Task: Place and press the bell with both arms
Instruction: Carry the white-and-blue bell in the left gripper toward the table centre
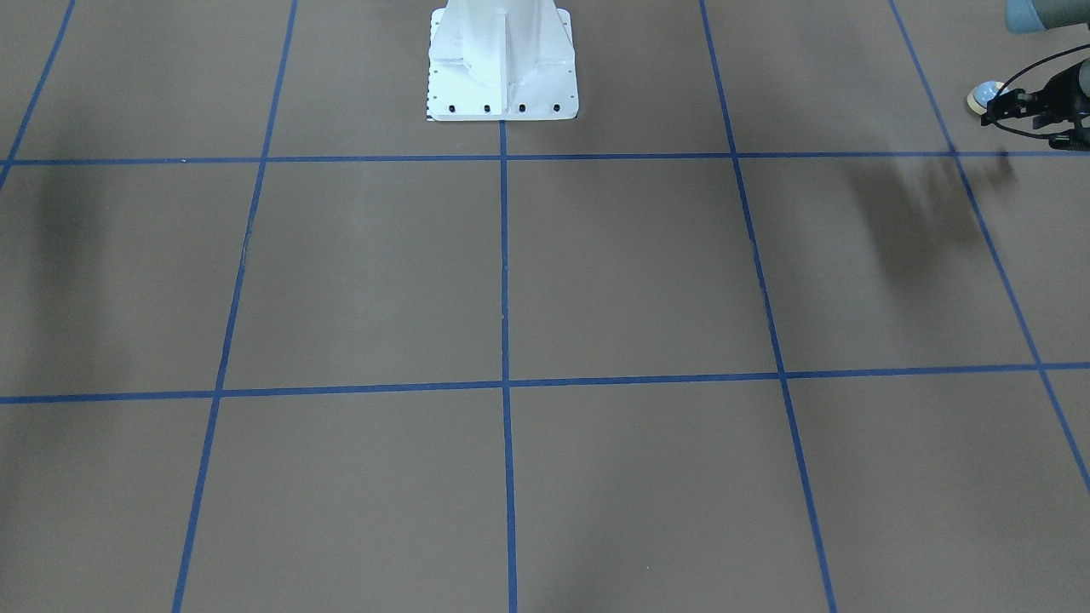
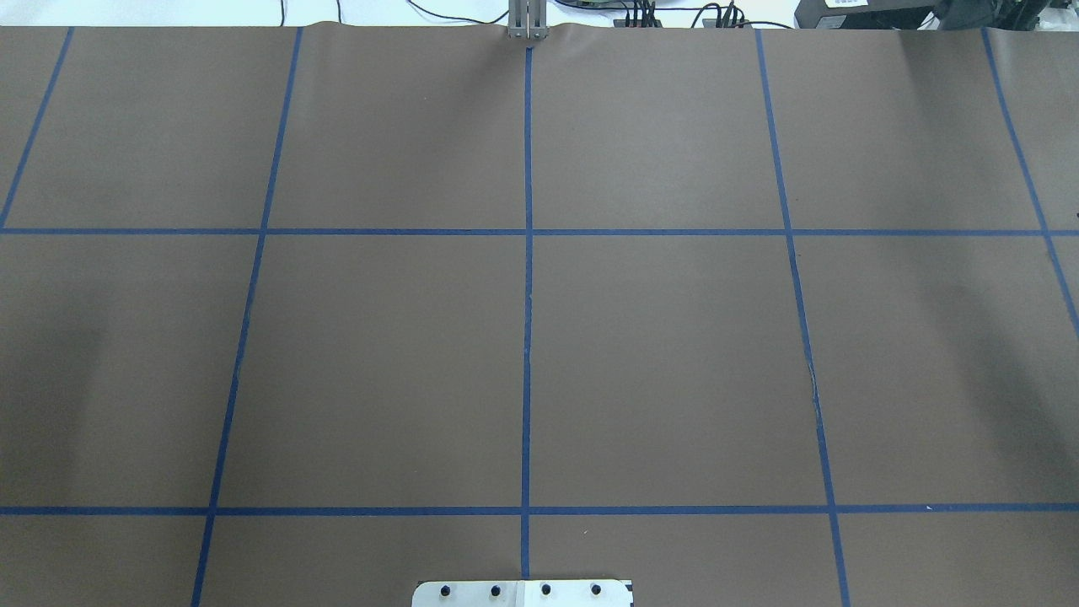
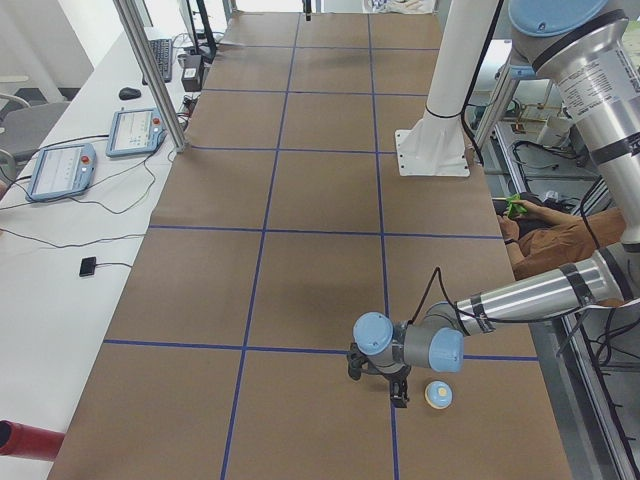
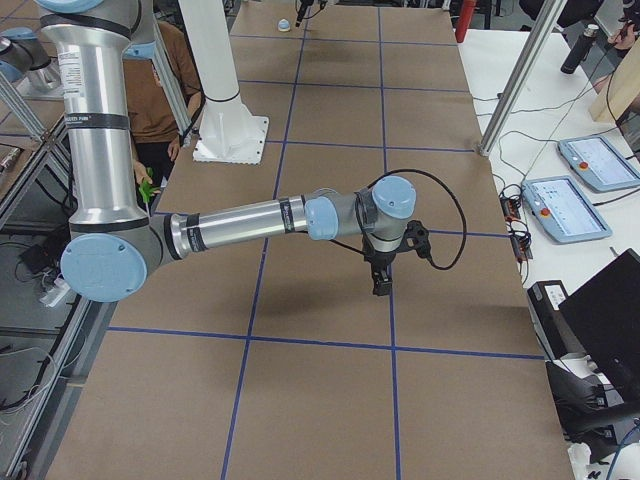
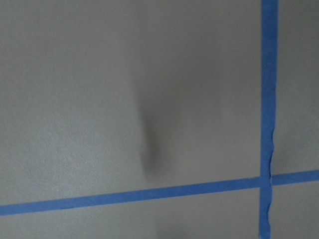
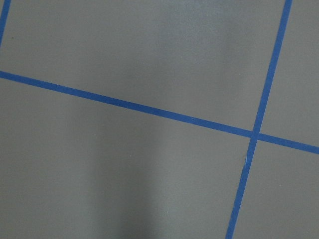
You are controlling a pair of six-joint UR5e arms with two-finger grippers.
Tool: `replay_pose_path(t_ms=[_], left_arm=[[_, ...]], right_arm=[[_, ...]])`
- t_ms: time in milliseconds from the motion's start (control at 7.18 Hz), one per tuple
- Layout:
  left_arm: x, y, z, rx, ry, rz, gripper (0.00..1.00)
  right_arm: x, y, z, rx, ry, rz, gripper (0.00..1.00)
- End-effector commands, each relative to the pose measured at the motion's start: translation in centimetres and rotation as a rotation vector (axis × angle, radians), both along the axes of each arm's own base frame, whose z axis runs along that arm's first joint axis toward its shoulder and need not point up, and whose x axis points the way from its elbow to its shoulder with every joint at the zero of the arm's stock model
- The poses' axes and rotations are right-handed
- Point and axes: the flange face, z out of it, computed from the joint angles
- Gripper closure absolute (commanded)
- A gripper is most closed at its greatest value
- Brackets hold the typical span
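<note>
The light-blue bell (image 1: 986, 92) with its cream base ring stands on the brown table at the robot's far left end. It also shows in the exterior left view (image 3: 438, 395) and, small and far, in the exterior right view (image 4: 285, 24). My left gripper (image 1: 998, 107) hangs low right beside the bell, apart from it, with its fingers spread and empty (image 3: 376, 386). My right gripper (image 4: 383, 282) points down over the table's right part, and it is open. Both wrist views show only brown paper and blue tape.
The white pedestal base (image 1: 502, 68) stands at the table's robot side. Blue tape lines (image 2: 528, 278) divide the brown cover. Tablets (image 3: 60, 170) and a metal post (image 3: 150, 70) are on the side bench. A seated person (image 3: 550, 240) is beside the pedestal.
</note>
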Motion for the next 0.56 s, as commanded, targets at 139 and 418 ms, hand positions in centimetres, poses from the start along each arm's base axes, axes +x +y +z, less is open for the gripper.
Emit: replay_pose_path(t_ms=[139, 418], left_arm=[[-0.2, 2.7, 1.0, -0.03, -0.014, 0.027, 0.0], [1.6, 2.6, 0.8, -0.017, -0.006, 0.101, 0.0]], right_arm=[[-0.2, 0.0, -0.3, 0.005, -0.004, -0.003, 0.0], [-0.2, 0.0, -0.3, 0.005, -0.004, -0.003, 0.0]])
